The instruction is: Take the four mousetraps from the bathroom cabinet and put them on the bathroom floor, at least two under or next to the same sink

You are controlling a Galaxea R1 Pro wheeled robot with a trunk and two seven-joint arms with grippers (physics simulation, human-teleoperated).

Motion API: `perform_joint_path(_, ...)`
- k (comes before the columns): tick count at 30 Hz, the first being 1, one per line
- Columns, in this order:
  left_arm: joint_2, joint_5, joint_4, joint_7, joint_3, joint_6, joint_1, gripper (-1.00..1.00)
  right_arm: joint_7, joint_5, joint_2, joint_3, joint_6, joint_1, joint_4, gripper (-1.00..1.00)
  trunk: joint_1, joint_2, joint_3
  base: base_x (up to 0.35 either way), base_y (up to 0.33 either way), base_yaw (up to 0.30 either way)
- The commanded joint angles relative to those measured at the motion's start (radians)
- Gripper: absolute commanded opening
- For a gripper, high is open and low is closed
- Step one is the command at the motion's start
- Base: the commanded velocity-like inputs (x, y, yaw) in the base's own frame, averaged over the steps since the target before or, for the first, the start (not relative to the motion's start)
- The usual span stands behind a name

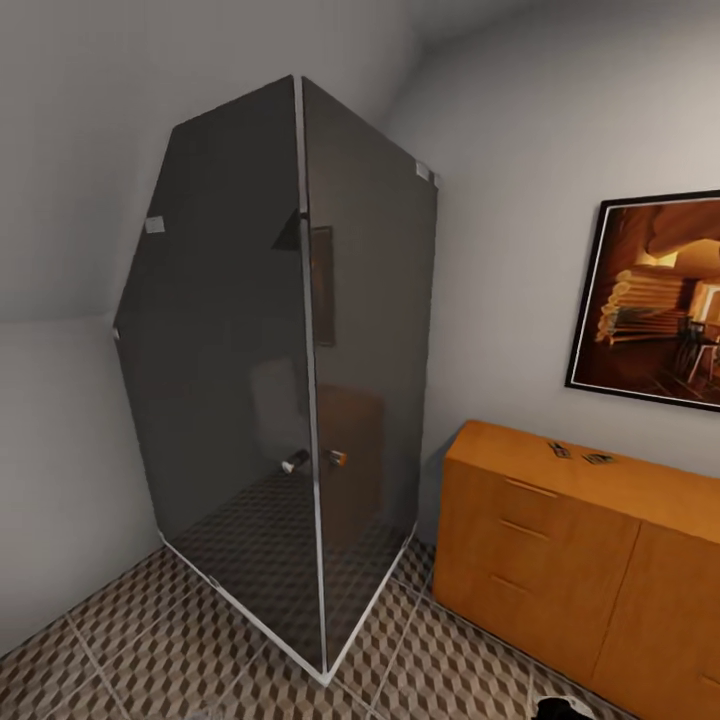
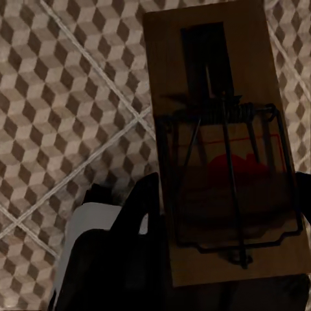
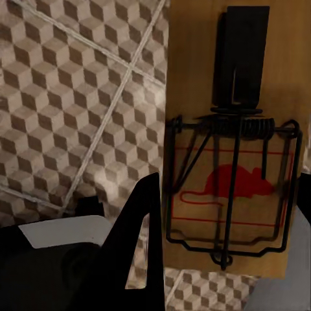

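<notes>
1. Left gripper (image 2: 194,259) is clamped on a trap (image 2: 223,142) above the floor (image 2: 65,97); right gripper (image 3: 194,259) likewise grips a second trap (image 3: 227,136).
2. The boards look light, stiff and thin; hold by the edges, clear of the spring wire.
3. Two more traps (image 1: 577,454) lie on the cabinet (image 1: 560,560).

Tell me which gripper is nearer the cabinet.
Right, likely: the cabinet stands on the robot's right. Both hang over the floor tiles, left gripper and right gripper each holding a mousetrap.

matt wooden mousetrap (image 3: 227,149) (dark wire spring); glossy smoked-glass shower (image 1: 290,400); smooth wood cabinet (image 1: 560,560).
</notes>
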Motion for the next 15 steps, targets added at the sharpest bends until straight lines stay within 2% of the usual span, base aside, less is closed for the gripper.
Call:
perform_joint_path(1, 0.001, 0.006, 0.002, 0.011, 0.0, -0.002, 0.002, -1.0, 0.005, 0.016, -0.002, -0.008, 0.001, 0.0, 0.002, -1.0, 0.0, -0.001, -0.001, 0.0, 0.0, 0.275)
perform_joint_path(6, 0.003, 0.014, 0.002, 0.083, 0.001, -0.01, 0.018, -1.0, 0.029, 0.037, -0.011, -0.008, 0.001, 0.007, 0.002, -1.0, 0.0, -0.001, -0.004, 0.0, 0.0, 0.264)
perform_joint_path(15, 0.023, 0.018, 0.002, 0.108, 0.004, -0.012, 0.037, -1.0, 0.037, 0.049, -0.022, -0.005, 0.001, 0.026, 0.003, -1.0, 0.0, -0.001, -0.013, 0.0, 0.0, 0.243)
